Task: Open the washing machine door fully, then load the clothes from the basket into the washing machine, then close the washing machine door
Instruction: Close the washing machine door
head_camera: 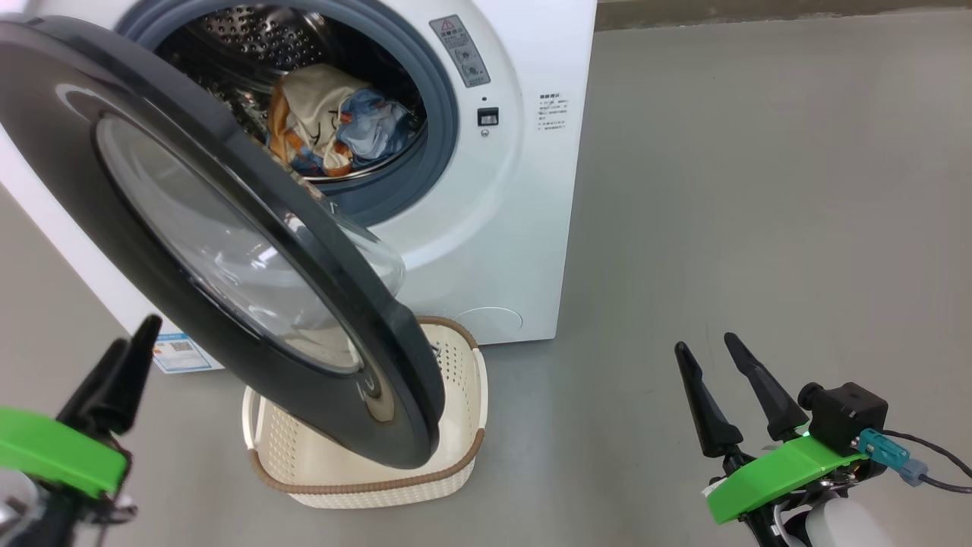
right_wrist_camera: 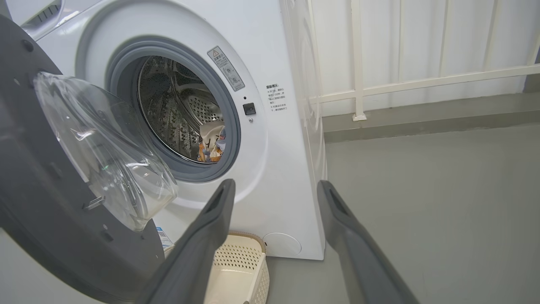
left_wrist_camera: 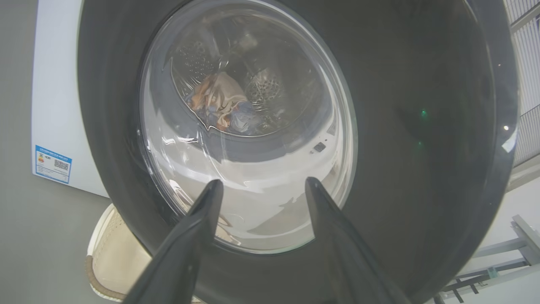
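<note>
The washing machine stands with its glossy black door swung partway out over the basket. The clothes lie in the steel drum, a cream, blue and orange bundle, and the basket's visible floor is bare. My left gripper is open at the lower left, just outside the door's outer face. In the left wrist view it points at the door, with the clothes visible through the glass. My right gripper is open and holds nothing, out above the floor right of the machine.
Grey floor stretches wide to the right of the machine. A white railing and wall run behind it in the right wrist view. A blue label marks the machine's lower corner near my left gripper. The door overhangs most of the basket.
</note>
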